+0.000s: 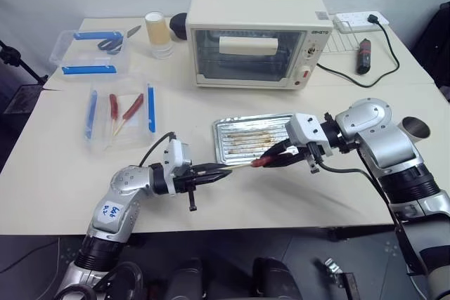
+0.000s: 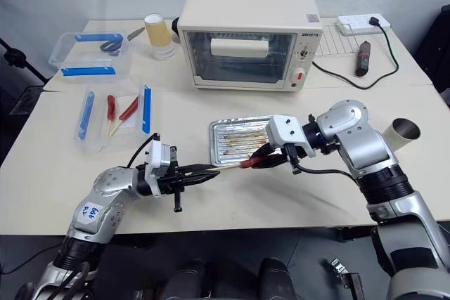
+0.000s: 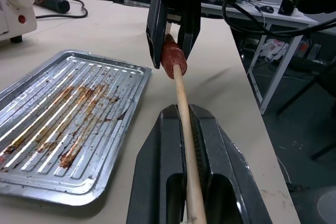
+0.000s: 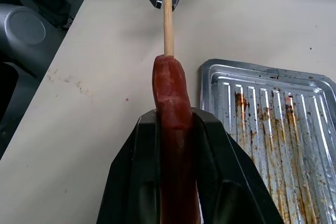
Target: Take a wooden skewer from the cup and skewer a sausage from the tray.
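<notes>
My left gripper (image 1: 221, 171) is shut on the wooden skewer (image 3: 181, 98), which points level toward my right gripper (image 1: 271, 156). The right gripper is shut on the reddish-brown sausage (image 4: 173, 108), held just above the table beside the front edge of the silver tray (image 1: 242, 126). The skewer's tip meets the sausage's near end (image 3: 172, 59); how deep it sits I cannot tell. No sausage lies on the tray's ridged, grease-marked floor (image 3: 63, 119). The brown paper cup (image 2: 406, 131) stands at the back, just left of the toaster oven.
A cream toaster oven (image 1: 256, 36) stands behind the tray. At the left lie a clear box (image 1: 119, 114) with red sausages on sticks and another with blue clips (image 1: 90, 53). A stack of paper cups (image 1: 157, 31), a power strip (image 1: 358, 20) and cable sit at the back.
</notes>
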